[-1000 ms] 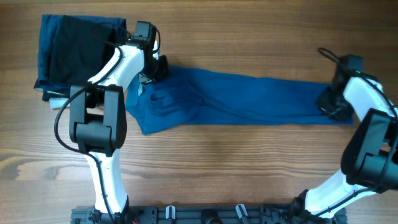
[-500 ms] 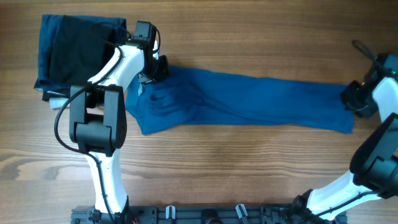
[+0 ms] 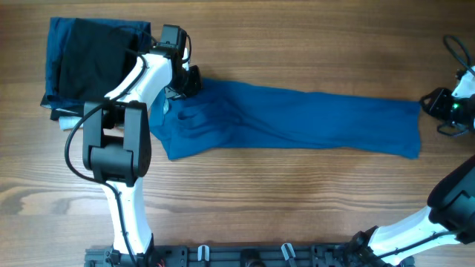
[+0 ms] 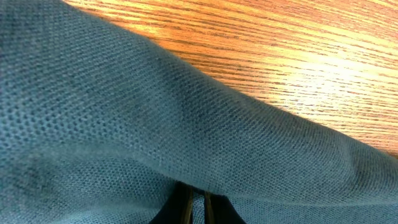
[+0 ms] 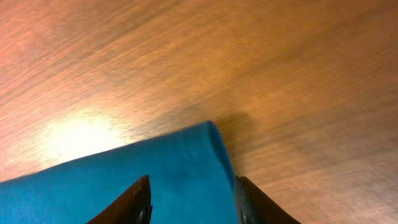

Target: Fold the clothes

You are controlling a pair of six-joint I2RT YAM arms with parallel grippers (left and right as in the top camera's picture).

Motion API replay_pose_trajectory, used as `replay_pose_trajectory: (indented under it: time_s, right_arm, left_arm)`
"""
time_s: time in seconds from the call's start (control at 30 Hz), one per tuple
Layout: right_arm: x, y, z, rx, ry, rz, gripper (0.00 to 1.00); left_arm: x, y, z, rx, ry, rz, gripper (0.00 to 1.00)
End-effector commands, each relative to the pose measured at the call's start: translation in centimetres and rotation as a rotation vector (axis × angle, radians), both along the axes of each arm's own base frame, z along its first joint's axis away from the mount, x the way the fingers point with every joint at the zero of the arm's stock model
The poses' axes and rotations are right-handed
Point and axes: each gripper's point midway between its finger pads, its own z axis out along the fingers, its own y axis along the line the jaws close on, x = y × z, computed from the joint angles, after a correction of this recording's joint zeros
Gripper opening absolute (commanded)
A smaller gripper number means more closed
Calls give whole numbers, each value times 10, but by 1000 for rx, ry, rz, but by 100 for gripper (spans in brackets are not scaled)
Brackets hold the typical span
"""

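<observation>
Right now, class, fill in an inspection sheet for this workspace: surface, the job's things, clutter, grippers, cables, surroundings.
Surface: wooden table, with glare patches in the wrist views.
Job's things: blue polo shirt, stretched in a long band across the table, wrinkled toward one end.
Clutter: dark garments piled at the far left corner, with a white edge beneath.
Grippers: left gripper shut on the shirt's wrinkled end; right gripper open at the opposite end, gripping nothing.
Cables: black cable near the right gripper; cable loop near the dark garments.
Surroundings: nothing seen beyond the table.
</observation>
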Motion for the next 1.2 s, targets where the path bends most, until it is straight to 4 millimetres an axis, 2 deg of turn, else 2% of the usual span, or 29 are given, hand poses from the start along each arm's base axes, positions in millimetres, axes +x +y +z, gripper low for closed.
replay_pose_trajectory:
  time_s: [0.0,0.2,0.3,0.43,0.53,0.6,0.63,0.73,0.8,0.87,0.93,1.1,1.13,1.17]
  right_arm:
    - [7,8,-21,34,-6,98,42]
    - [4,13,-55,68,42,143,40]
    - [5,18,-59,87,29,176,41]
    - [8,20,-57,97,14,183,38]
    - [10,23,-54,109,-2,190,20]
    - [13,27,-51,134,-27,201,12]
    - [14,29,-50,143,-36,205,11]
    - [13,29,-49,145,-36,207,18]
    - [13,29,-50,141,-37,214,22]
    - [13,30,-51,133,-39,229,26]
    - [14,29,-51,129,-43,230,34]
    - [19,37,-51,127,-45,251,38]
    - [20,39,-51,127,-45,257,45]
    - [21,41,-51,123,-46,266,48]
  left_arm:
    - [-21,48,-49,175,113,42,8]
    - [-23,48,-47,176,120,41,10]
    - [-16,47,-32,169,79,44,14]
    - [5,39,13,136,-34,48,22]
    - [15,30,51,100,-120,62,25]
    - [18,25,71,88,-164,58,25]
    - [18,22,80,84,-184,55,26]
    - [17,18,94,78,-210,45,34]
    - [15,16,95,78,-207,43,38]
    - [12,16,94,80,-196,41,39]
    - [11,17,94,81,-189,40,39]
    - [11,17,94,82,-188,41,39]
    - [11,17,94,82,-188,41,39]
    - [11,17,94,81,-189,41,39]
